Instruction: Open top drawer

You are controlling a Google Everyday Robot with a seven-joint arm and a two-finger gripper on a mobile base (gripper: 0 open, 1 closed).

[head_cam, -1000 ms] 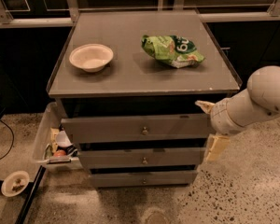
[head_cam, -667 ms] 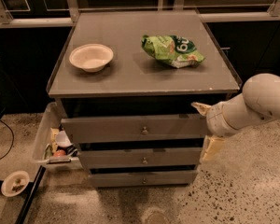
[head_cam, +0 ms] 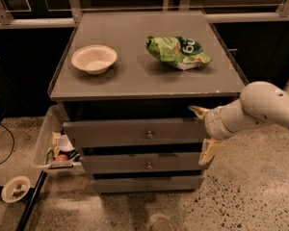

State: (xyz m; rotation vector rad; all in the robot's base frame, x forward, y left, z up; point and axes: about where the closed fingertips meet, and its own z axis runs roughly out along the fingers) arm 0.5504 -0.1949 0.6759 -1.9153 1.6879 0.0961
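Note:
The top drawer (head_cam: 120,133) is the widest of three grey fronts under the grey cabinet top (head_cam: 135,81), with a small round metal knob (head_cam: 149,134) at its centre. Its front stands about level with the two fronts below. My gripper (head_cam: 203,132) is at the drawer's right end, to the right of the knob and not touching it. It is open, with one cream fingertip (head_cam: 199,111) above the drawer front's height and the other (head_cam: 208,152) below it. My white arm reaches in from the right edge.
A white bowl (head_cam: 94,58) and a green chip bag (head_cam: 178,51) lie on the cabinet top. The two narrower drawers (head_cam: 147,166) sit below. A bin of items (head_cam: 52,148) stands at the cabinet's left, with a small dish (head_cam: 15,189) on the floor.
My arm and gripper have shifted a little to the left, closer to the right end of the top drawer. The drawers have not moved.

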